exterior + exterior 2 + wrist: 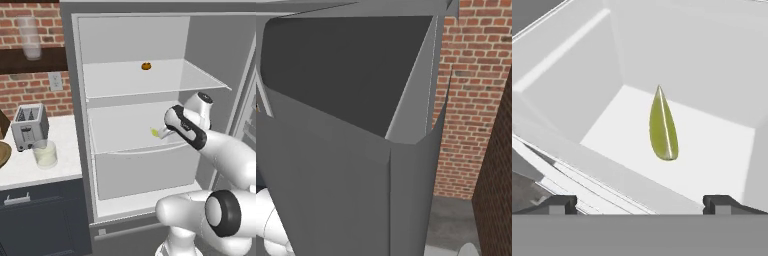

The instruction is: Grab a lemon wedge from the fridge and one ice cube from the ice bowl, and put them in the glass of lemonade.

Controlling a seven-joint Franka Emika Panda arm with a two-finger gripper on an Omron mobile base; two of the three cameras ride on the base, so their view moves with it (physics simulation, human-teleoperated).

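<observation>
The fridge (80, 100) stands open, its outer shell dark grey and its inside a smooth pale white with thin flat shelves. The lemon wedge (662, 127) lies in the drawer bin below the upper shelf, and in the left base view it shows as a tiny yellow-green speck (155, 132) just beside the hand of the arm. In the hand view the wedge is a slim teardrop, olive-yellow with a fine pale line down its length; its long axis runs up and down that picture, the sharp tip pointing away towards the back wall and the rounded end nearest the camera.

The gripper (642, 202) is spread wide and holds nothing; its two dark fingertips (559, 204) sit far apart at the bottom of the hand view, short of the wedge and not touching it.

A small round orange item (146, 65) rests on the upper shelf. On the white counter (65, 165) to the left of the fridge stand a boxy metallic toaster (29, 126) and, just in front of it, the glass of lemonade (45, 153), a short clear tumbler with pale liquid. The curved tan edge of the wooden bowl (4, 154) shows at the left border. A taller frosted glass (29, 37) sits on a dark shelf against the red brick wall (30, 90).
</observation>
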